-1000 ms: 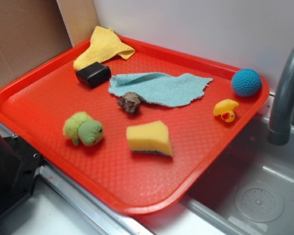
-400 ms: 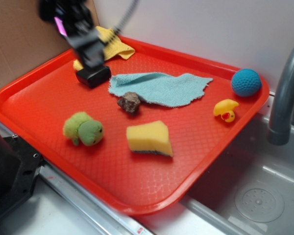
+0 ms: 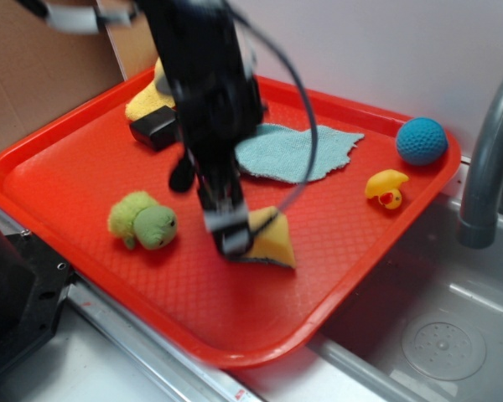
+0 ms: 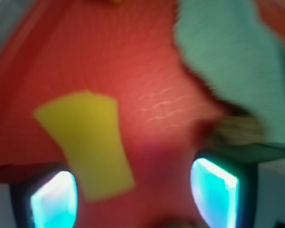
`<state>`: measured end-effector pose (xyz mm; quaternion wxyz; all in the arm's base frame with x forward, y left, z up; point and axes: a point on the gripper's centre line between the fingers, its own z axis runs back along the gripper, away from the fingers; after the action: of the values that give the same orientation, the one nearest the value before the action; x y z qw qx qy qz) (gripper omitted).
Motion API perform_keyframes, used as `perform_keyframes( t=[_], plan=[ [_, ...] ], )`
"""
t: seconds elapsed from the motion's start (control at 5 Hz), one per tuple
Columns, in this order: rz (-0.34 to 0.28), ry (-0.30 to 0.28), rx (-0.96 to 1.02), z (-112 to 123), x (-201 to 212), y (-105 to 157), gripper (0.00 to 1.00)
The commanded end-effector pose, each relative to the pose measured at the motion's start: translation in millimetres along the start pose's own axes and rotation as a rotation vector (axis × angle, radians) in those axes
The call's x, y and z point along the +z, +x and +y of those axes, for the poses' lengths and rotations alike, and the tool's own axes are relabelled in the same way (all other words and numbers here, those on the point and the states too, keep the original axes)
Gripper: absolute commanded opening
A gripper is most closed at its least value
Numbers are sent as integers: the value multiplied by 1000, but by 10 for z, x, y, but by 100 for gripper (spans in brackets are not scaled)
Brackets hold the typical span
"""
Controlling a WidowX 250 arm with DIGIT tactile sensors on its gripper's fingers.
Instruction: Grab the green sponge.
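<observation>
With the big red plastic tray [image 3: 84, 167] carrying everything, the step in hand looks like the final descent onto the target, and doing it well means centring first. Over the tray's middle the black robot arm [image 3: 205, 92] hangs blurred, its gripper [image 3: 232, 239] low at the left end of the green sponge [image 3: 268, 239], a trapezoid block of yellow foam with a dark scouring layer on its underside. That sponge lies flat nearer the tray's front-right edge than its back edge, below the crumpled teal cloth [image 3: 306, 151]. In the exterior view its long axis runs roughly left to right, the taller end toward the right corner. In the wrist view the fingers [image 4: 213, 190] stand wide apart and empty, the sponge [image 4: 88, 140] sitting off toward the left finger, though blur makes this uncertain. I would shift until the narrow width sits between the pads, then lower and close across it.
</observation>
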<state>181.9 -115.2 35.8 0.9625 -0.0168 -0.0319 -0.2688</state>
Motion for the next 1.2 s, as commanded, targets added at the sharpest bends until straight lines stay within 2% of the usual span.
perform_keyframes(
  t=[0.0,0.2,0.4,0.6,0.8,1.0],
  plan=[
    [-26,-62,-54,-232,-250,-25,100],
    [-45,-56,-26,-244,-180,-53,0],
    [-86,-67,-2,-185,-27,-58,0],
    [-109,-19,35,-105,171,-96,0],
    [-181,26,169,131,678,-258,0],
    [-226,10,301,397,1046,-446,0]
  ],
)
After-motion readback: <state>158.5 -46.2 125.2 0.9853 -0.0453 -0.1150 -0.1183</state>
